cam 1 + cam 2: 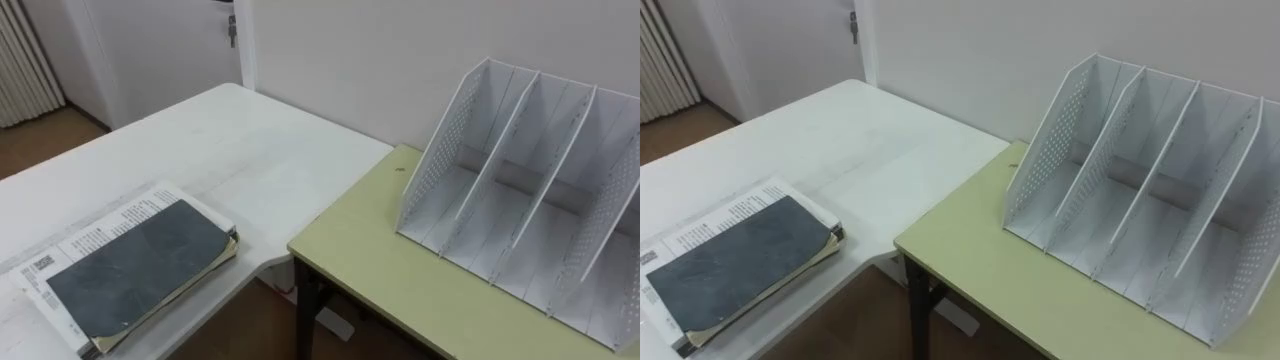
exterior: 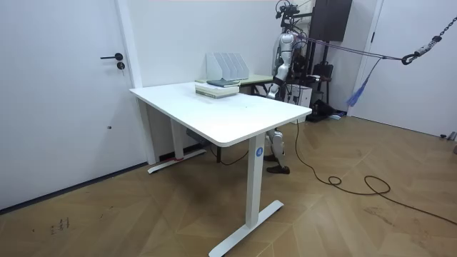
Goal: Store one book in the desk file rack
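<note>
Fingers (image 2: 274,88) unreadable, room view; eye views: book (image 1: 135,265) flat, rack (image 1: 530,190) apart.

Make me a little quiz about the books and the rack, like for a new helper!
1. True or false: a book already stands in the file rack.
2. What does the book stack lie on? A: the white table. B: the green desk. C: the file rack.
3. Fill in: the top book has a dark ____ cover.

Key: 1 false, every compartment is empty; 2 A; 3 grey.
</note>
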You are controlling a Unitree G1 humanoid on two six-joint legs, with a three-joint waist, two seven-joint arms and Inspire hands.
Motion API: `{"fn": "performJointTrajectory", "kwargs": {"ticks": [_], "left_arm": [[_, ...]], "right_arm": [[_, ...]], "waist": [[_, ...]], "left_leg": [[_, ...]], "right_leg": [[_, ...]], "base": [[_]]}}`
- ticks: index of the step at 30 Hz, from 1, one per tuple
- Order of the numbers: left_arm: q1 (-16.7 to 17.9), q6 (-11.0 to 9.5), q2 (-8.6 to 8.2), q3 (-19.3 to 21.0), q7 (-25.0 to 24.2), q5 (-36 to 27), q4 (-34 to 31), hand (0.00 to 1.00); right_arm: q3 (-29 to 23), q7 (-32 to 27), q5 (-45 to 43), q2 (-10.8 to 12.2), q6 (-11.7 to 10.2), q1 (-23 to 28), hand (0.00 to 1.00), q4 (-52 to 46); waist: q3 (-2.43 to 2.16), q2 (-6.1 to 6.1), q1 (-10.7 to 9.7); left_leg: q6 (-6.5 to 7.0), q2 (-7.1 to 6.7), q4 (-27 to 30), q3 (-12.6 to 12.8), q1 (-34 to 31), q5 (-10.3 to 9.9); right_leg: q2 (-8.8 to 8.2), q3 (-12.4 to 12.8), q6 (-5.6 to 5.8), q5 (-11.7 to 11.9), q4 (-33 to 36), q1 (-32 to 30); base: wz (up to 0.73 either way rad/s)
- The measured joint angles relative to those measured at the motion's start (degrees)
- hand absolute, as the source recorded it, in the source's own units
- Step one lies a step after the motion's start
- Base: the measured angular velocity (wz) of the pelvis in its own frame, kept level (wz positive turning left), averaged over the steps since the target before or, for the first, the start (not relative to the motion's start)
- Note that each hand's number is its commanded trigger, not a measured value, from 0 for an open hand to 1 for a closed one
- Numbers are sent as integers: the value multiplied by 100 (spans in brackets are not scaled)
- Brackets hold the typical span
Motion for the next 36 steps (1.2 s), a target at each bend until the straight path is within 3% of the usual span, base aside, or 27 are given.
{"fn": "performJointTrajectory", "kwargs": {"ticks": [16, 20, 25, 29, 36], "left_arm": [[0, -7, 26, 5, 0, 1, -14, 0], [-25, -90, 31, 21, 7, 14, -25, 0], [11, -132, -2, -11, 51, 374, -252, 0], [13, -206, -1, -309, 144, 877, -509, 0], [-41, -388, -43, -885, 330, 1994, -785, 0]], "right_arm": [[-7, -149, -1, 0, -5, -4, 0, -3], [-48, -202, -7, -6, -80, -29, 0, -19], [-47, -255, -16, -3, -127, -12, 0, -141], [6, -308, -21, -4, -176, -4, 0, -218], [57, -474, -12, -12, -470, -129, 0, -204]], "waist": [[18, -45, -2], [23, -79, 7], [25, -69, 8], [22, -40, -28], [29, -31, -197]], "left_leg": [[0, 3, -6, 13, 5, 0], [1, 6, -6, 36, 1, 0], [4, 0, -28, 34, -26, -2], [4, 0, -14, 18, -97, -3], [2, 1, 7, 18, -152, 2]], "right_leg": [[-2, 29, 8, -5, 22, -1], [10, 105, 12, -10, 54, -18], [1, 118, 28, -51, 152, -127], [5, 103, 17, -49, 127, -155], [-28, 54, 17, -46, 141, -206]], "base": [[0], [-6], [-1], [0], [0]]}}
